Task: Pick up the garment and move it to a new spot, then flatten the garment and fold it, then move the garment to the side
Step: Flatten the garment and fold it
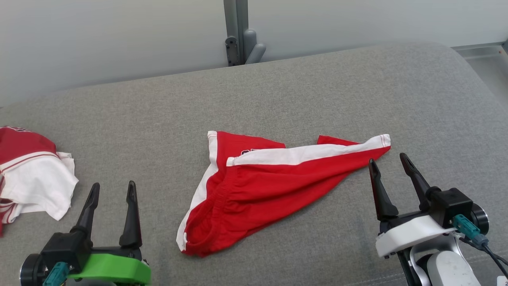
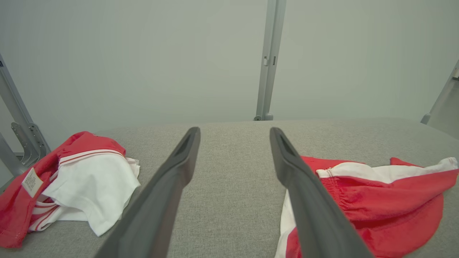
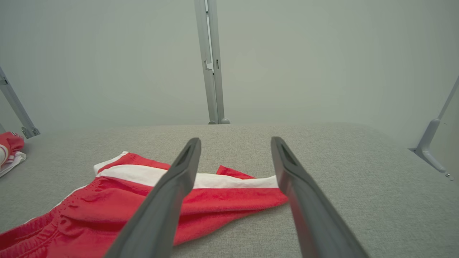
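1. At the far left, a bunched red-and-white cloth [image 1: 35, 174] is lying on the grey surface [image 1: 317, 87], well apart from the garment. I am treating it as a bystander.
2. I am holding my left end effector [image 1: 113, 184] with its fingers spread wide and nothing between them. It is sitting between that cloth and the garment, touching neither.
3. The garment [image 1: 270, 178], red shorts with a white side stripe, is lying in the middle of the surface. It is slumping and twisting, with the waistband bunching on the left and one leg trailing off to the right.
4. I am holding my right end effector [image 1: 387, 158] just as wide and empty, its fingertips pointing just beside the garment's right-hand corner.
5. I am judging the task to be at an early stage. Nothing is being gripped and the garment is neither flat nor folded, so flattening, folding and moving it aside are all waiting. Whether it is already lying in its new spot I cannot tell.
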Tool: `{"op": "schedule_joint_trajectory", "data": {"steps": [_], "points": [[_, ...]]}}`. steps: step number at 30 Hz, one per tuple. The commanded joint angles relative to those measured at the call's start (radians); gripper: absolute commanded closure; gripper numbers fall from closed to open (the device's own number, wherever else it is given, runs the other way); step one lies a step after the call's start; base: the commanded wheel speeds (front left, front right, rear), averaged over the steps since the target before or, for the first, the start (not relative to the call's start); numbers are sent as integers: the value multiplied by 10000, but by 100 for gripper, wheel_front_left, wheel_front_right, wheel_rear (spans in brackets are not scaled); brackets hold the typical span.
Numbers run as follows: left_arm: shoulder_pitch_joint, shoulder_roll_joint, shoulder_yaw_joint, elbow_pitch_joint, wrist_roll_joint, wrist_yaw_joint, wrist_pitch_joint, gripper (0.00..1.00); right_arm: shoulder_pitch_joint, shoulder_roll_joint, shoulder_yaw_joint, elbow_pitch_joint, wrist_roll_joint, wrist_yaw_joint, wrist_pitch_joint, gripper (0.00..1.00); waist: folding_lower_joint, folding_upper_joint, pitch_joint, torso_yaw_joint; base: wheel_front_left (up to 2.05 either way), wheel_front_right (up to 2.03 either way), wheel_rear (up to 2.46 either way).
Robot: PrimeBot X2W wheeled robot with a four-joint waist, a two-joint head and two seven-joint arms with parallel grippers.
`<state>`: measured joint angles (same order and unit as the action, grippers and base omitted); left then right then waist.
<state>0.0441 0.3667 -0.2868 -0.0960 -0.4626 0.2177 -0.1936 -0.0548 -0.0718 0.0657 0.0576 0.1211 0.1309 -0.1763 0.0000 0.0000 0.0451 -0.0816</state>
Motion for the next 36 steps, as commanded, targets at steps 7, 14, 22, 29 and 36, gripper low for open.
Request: {"op": "schedule_joint_trajectory", "data": {"steps": [7,14,22,29,36], "points": [[-1408,-172,-663,28,-5,-623,413,0,-232,25,21,-92,-9,-3,-1,0,0,0,464,14,0,0,0],[-3327,-839,-2006,1105,-284,-1823,1894,0,-618,71,265,-12,36,-3,-134,0,0,0,1186,-437,0,0,0],[-4566,-1237,-2451,3499,-1205,-2641,3534,0,-923,142,418,397,126,-3,-383,0,0,0,1810,-1147,0,0,0],[-5390,-1256,-2395,4872,-1352,-2801,3806,0,-1150,177,439,613,168,-3,-565,0,0,0,2088,-1408,0,0,0],[-5759,-1245,-2483,5394,-1342,-2882,3901,100,-1354,194,276,753,124,-3,-659,0,0,0,2192,-1453,0,0,0]]}}
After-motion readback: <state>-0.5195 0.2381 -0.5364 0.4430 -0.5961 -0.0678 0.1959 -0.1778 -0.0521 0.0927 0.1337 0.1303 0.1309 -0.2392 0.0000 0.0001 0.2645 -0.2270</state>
